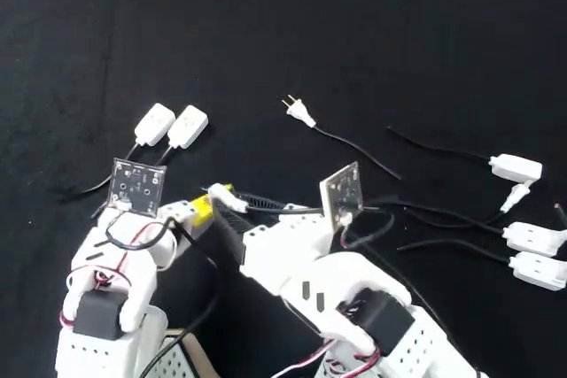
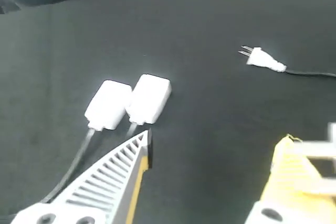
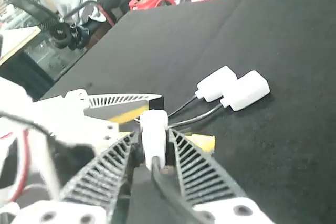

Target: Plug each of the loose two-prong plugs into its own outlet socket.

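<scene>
Right gripper (image 3: 154, 130) clamped on white plug (image 3: 154, 142), black cable trailing. Left gripper (image 2: 215, 140) spread wide, holding nothing, near two white sockets (image 2: 149, 98).

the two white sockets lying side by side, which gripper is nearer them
Left. The left gripper is open just short of the sockets, one fingertip right beside them. The right gripper, shut on a plug, sits farther off, to the right of the left gripper.

I see a black table (image 1: 372, 33), 2 white sockets (image 1: 156, 123) left of centre, 1 white plug (image 1: 301, 112) on a black cord (image 1: 359, 150), and my left gripper (image 2: 215, 139): white ribs, yellow trim.
</scene>
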Controlling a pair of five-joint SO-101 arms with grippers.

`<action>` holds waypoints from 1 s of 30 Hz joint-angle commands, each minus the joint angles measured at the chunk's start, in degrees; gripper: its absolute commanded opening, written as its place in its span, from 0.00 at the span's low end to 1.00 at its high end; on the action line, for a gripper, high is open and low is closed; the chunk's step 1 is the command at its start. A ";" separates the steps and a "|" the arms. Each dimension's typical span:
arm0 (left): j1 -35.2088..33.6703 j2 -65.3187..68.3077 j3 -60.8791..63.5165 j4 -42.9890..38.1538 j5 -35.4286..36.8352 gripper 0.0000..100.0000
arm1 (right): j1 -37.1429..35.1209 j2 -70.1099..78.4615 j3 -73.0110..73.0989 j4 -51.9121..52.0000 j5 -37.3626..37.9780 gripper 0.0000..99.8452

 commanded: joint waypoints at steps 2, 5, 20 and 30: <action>-2.33 -0.35 1.01 -3.69 -4.57 0.36 | -1.58 0.04 -3.03 0.97 1.49 0.01; -2.33 -0.35 1.27 -3.52 -5.27 0.36 | -1.49 0.04 -3.03 0.88 1.49 0.01; -27.65 1.23 -8.57 0.97 -8.70 0.36 | 23.56 34.68 -19.82 1.05 7.65 0.01; -25.45 44.40 -27.56 -2.81 -23.03 0.26 | 31.65 63.52 -37.49 6.24 8.09 0.01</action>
